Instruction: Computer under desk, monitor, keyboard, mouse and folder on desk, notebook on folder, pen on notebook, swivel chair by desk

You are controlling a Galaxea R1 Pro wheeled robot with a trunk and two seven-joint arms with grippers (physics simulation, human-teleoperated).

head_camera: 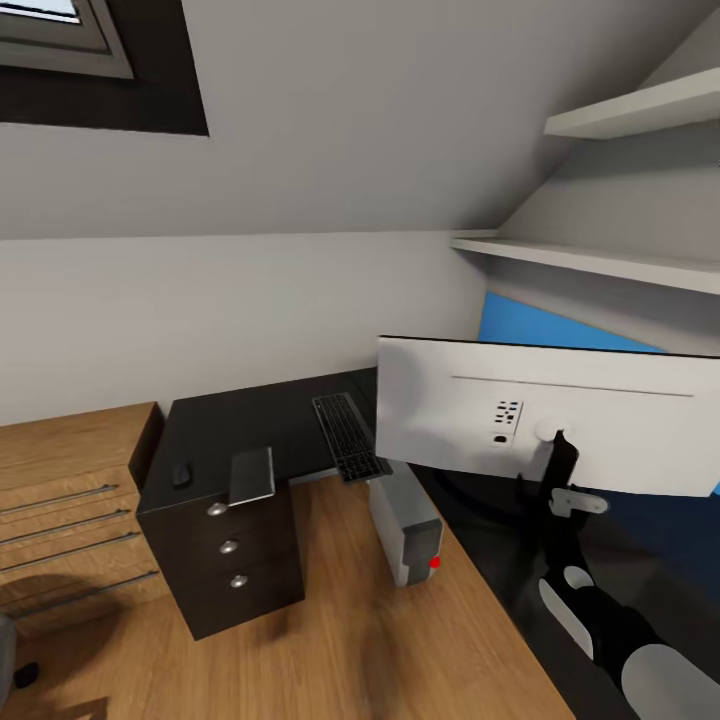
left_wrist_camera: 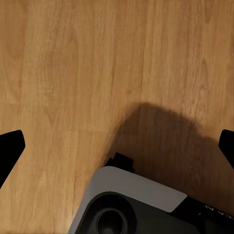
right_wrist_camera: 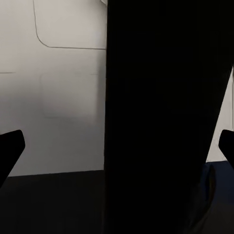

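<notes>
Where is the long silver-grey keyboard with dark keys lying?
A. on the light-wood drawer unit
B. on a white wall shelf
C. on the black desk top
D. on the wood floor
C: the long silver-grey keyboard with dark keys lies flat on the matt black desk top, just beside the white back of the wide flat monitor, and one end sticks out a little over the desk's front edge.

Head camera overlooks the desk (head_camera: 250, 425); right wrist camera close behind the monitor (right_wrist_camera: 53, 97).
</notes>
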